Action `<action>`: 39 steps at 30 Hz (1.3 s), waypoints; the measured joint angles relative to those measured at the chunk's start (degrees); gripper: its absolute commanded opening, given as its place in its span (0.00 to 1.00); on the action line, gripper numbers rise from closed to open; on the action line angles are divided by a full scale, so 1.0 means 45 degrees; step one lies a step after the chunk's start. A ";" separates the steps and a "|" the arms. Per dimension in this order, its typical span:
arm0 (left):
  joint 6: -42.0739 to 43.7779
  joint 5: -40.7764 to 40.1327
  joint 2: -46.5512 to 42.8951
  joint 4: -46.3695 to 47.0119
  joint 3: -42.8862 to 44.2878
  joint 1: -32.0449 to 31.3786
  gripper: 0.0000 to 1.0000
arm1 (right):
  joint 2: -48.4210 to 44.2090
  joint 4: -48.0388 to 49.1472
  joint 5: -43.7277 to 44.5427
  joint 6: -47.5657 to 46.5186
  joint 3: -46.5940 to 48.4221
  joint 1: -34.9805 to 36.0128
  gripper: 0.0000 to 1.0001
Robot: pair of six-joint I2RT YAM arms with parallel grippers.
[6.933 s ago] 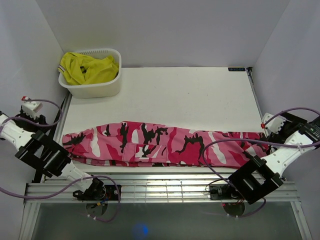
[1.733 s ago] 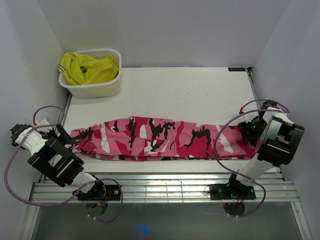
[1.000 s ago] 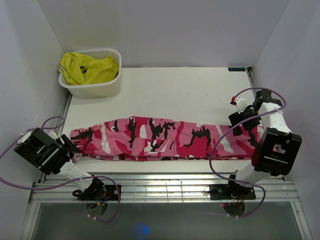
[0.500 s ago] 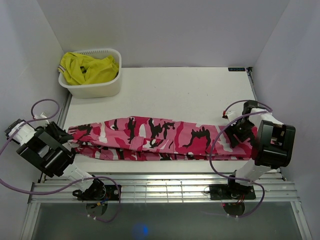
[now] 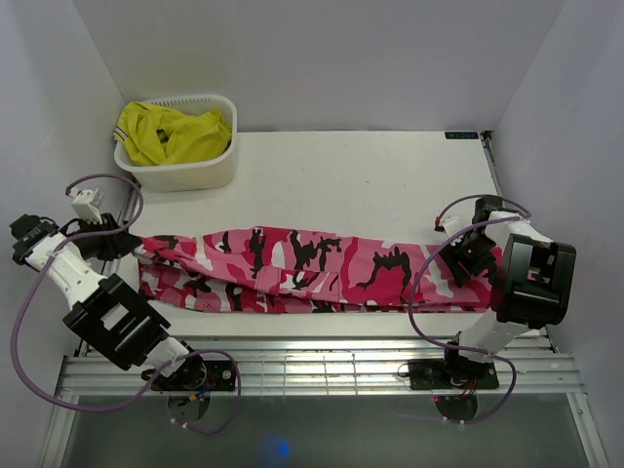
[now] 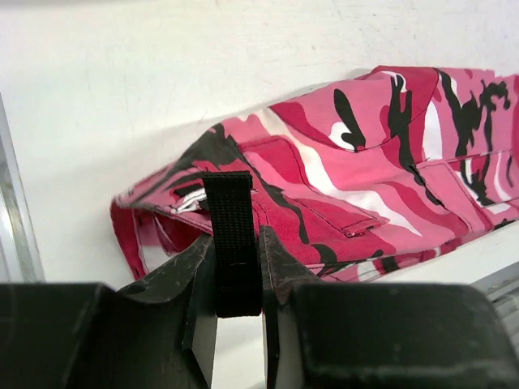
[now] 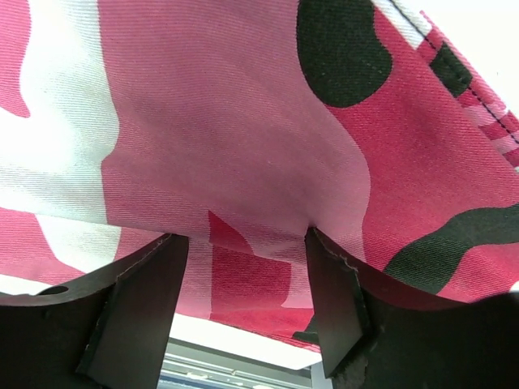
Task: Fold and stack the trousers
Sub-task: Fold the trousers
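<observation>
The pink camouflage trousers [image 5: 312,268] lie folded lengthwise across the near half of the table, waist at the left, leg ends at the right. My left gripper [image 5: 130,244] is at the waist end. In the left wrist view it [image 6: 238,243] is shut on a black strap [image 6: 231,211] of the trousers [image 6: 365,154], with the waist edge lifted a little. My right gripper [image 5: 466,255] is at the leg end. In the right wrist view it [image 7: 243,235] is open, its fingertips [image 7: 174,243] pressed against the trousers' fabric [image 7: 243,121].
A white basket [image 5: 185,175] with a yellow garment [image 5: 171,132] with a striped trim stands at the far left corner. Bare white table [image 5: 370,185] lies behind the trousers. A metal rail [image 5: 312,363] runs along the near edge. Walls close in on both sides.
My left gripper has moved to the right with the waist end, drawing that end in from the table's left edge. The right gripper has stayed at the leg end.
</observation>
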 measured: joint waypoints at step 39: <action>0.2463 -0.2623 0.4080 -0.1719 -0.1506 0.2312 0.96 | -0.0248 -0.0680 0.0238 -0.0442 0.0316 -0.0010 0.68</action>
